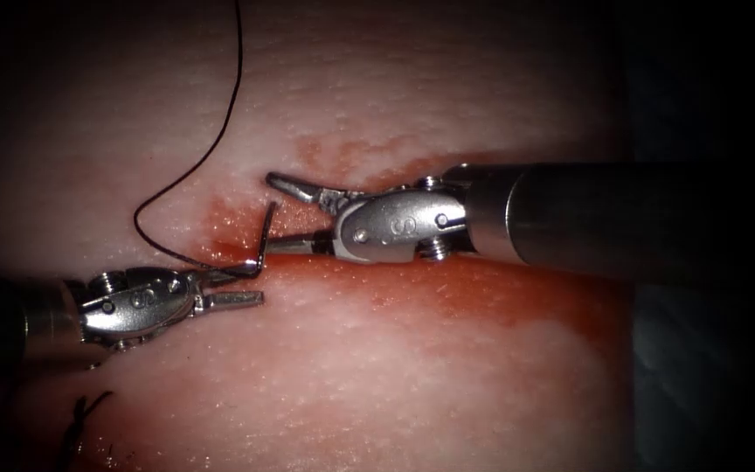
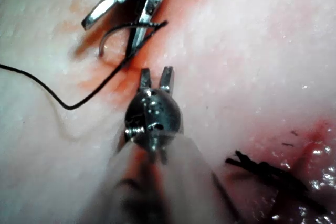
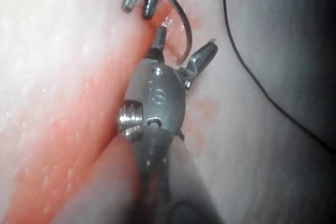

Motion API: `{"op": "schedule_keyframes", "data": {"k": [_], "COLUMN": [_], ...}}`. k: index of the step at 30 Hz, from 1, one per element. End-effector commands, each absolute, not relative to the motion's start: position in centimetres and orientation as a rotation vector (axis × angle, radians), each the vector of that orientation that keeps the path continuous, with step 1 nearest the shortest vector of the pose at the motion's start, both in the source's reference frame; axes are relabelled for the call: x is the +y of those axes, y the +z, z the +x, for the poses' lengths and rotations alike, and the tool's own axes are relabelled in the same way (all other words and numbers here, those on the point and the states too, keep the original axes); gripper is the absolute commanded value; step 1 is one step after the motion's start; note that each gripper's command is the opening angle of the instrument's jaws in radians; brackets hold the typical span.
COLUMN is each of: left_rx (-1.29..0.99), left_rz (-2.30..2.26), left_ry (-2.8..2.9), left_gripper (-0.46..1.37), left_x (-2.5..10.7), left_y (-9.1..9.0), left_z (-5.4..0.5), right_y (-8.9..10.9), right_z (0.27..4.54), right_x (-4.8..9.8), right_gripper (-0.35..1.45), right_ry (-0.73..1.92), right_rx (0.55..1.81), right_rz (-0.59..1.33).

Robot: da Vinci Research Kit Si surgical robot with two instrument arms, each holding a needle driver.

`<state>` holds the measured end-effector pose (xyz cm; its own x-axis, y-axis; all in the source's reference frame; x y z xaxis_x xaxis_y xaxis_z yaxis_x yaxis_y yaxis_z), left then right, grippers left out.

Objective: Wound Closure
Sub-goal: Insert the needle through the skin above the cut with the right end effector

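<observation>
The curved needle (image 1: 264,236) stands steeply on the tissue (image 1: 447,385) at the red-stained line of the cut. I cannot tell whether its lower end is in the tissue. My right tool (image 1: 271,214) has its jaws wide open, one on each side of the needle, not gripping it. In the right wrist view the needle (image 3: 186,22) arcs between those open jaws (image 3: 186,38). My left tool (image 1: 253,286) is open and holds nothing, its upper jaw tip close to the needle's lower end. Dark thread (image 1: 220,140) loops away from there and upward.
Red fluid stains the tissue in a band under the right tool's shaft (image 1: 570,210). Short dark cut ends of thread (image 1: 85,411) from a stitch lie near the left tool's shaft; they appear as a dark knot (image 2: 262,170) in the left wrist view.
</observation>
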<state>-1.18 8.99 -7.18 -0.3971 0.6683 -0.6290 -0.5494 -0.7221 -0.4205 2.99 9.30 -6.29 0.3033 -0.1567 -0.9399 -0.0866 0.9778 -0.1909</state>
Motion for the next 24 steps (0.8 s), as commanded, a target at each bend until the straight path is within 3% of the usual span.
{"op": "schedule_keyframes", "data": {"k": [1, 10, 14, 15, 16, 17, 24], "left_rx": [-0.190, -0.206, -0.209, -0.209, -0.209, -0.209, -0.209], "left_rz": [-1.050, -1.002, -1.004, -1.004, -1.004, -1.004, -1.004], "left_ry": [2.143, 2.175, 2.176, 2.176, 2.176, 2.176, 2.176], "left_gripper": [0.05, 0.01, 0.01, 0.01, 0.01, 0.01, 0.03], "left_x": [8.99, 8.94, 8.94, 8.94, 8.94, 8.94, 8.94], "left_y": [-7.19, -7.18, -7.18, -7.18, -7.18, -7.18, -7.17], "left_z": [-1.19, -1.19, -1.19, -1.19, -1.19, -1.19, -1.18], "right_y": [-6.28, -6.29, -6.29, -6.29, -6.29, -6.30, -6.38], "right_z": [2.99, 3.06, 3.11, 3.12, 3.12, 3.14, 3.12], "right_x": [9.31, 9.35, 9.34, 9.33, 9.33, 9.32, 9.32], "right_gripper": [0.97, 0.75, 0.33, -0.21, -0.21, -0.35, -0.35], "right_ry": [-0.049, -0.068, -0.080, -0.090, -0.090, -0.102, -0.138], "right_rx": [1.264, 1.272, 1.271, 1.279, 1.279, 1.290, 1.284], "right_rz": [-0.219, -0.266, -0.281, -0.281, -0.281, -0.270, -0.242]}}
